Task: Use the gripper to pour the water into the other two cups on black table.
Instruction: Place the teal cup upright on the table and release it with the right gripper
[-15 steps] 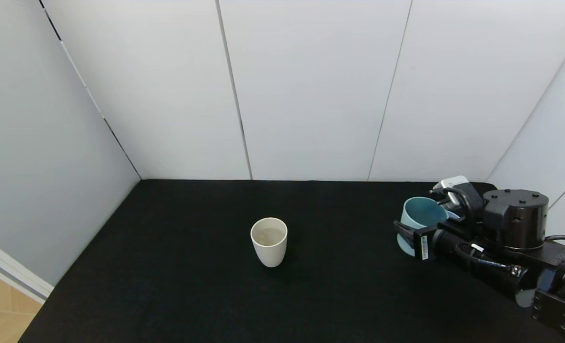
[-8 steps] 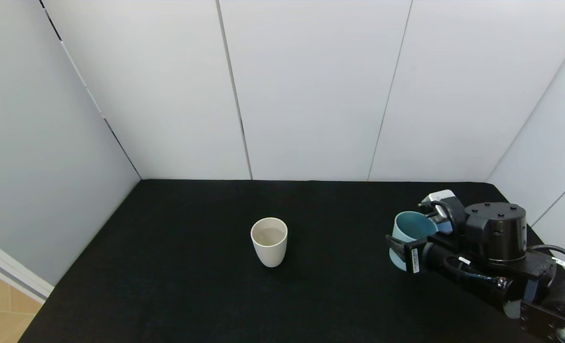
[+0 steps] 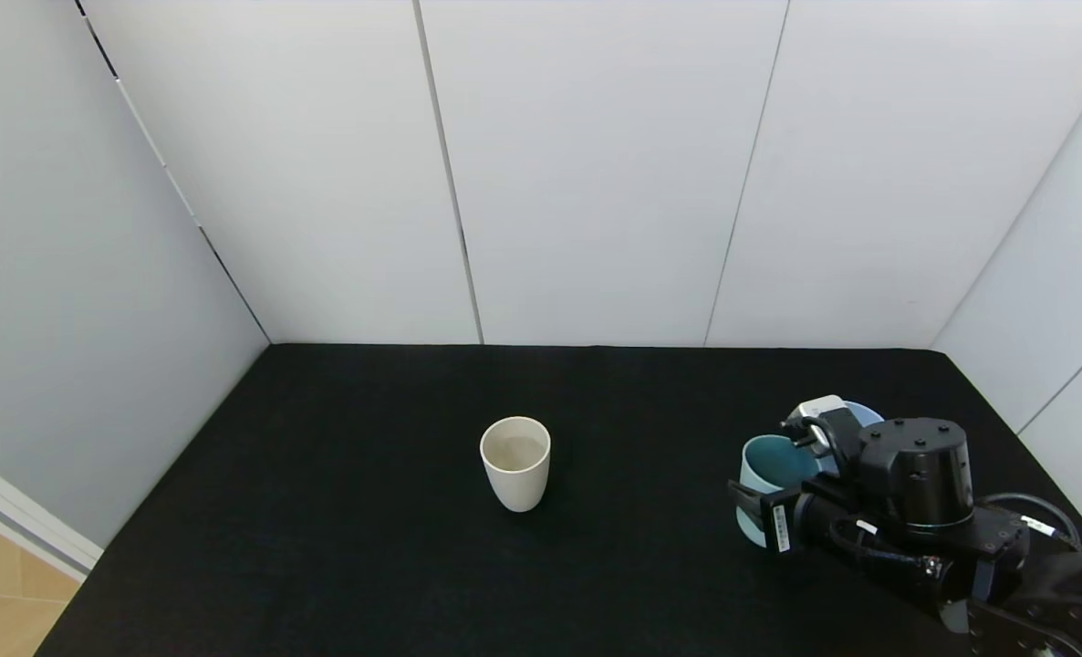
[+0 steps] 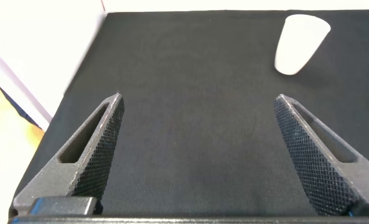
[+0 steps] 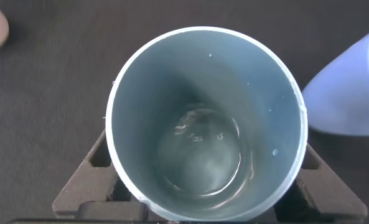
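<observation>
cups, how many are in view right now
3: cream cup mid-table; teal cup in the right gripper; blue cup just behind it, mostly hidden by the arm.

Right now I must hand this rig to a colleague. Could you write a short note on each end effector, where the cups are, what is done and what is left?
Right end effector: shut on the teal cup, at the table's right side. A little water is in it.
Left end effector: open, empty, raised well over the table.
Beige cup: upright at centre; it seems to hold some water.
Blue cup: just behind the right arm, mostly hidden; contents cannot be seen.
Left: check the blue cup, pour if needed, set the teal cup down.
</observation>
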`<action>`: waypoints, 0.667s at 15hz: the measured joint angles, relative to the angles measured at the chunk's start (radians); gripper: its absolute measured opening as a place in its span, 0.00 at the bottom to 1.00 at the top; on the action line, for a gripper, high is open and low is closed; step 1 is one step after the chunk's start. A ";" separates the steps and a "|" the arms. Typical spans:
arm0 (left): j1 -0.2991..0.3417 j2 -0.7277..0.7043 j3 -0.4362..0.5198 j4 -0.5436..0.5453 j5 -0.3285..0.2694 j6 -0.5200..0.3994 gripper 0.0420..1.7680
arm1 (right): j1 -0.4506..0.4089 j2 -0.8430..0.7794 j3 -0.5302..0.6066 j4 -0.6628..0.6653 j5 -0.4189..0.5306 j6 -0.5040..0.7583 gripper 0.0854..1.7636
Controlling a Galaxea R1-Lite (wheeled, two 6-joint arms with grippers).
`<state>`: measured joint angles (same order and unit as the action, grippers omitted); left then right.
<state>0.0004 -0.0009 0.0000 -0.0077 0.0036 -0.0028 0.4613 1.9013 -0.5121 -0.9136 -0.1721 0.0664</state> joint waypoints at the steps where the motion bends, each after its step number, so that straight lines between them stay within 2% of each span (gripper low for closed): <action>1: 0.000 0.000 0.000 0.000 0.000 0.000 0.97 | 0.005 0.010 0.004 -0.006 0.000 0.000 0.67; 10: 0.000 0.000 0.000 0.000 0.000 0.000 0.97 | 0.020 0.079 0.024 -0.073 0.001 0.000 0.67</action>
<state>0.0009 -0.0009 0.0000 -0.0081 0.0038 -0.0023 0.4811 1.9804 -0.4883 -0.9862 -0.1711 0.0668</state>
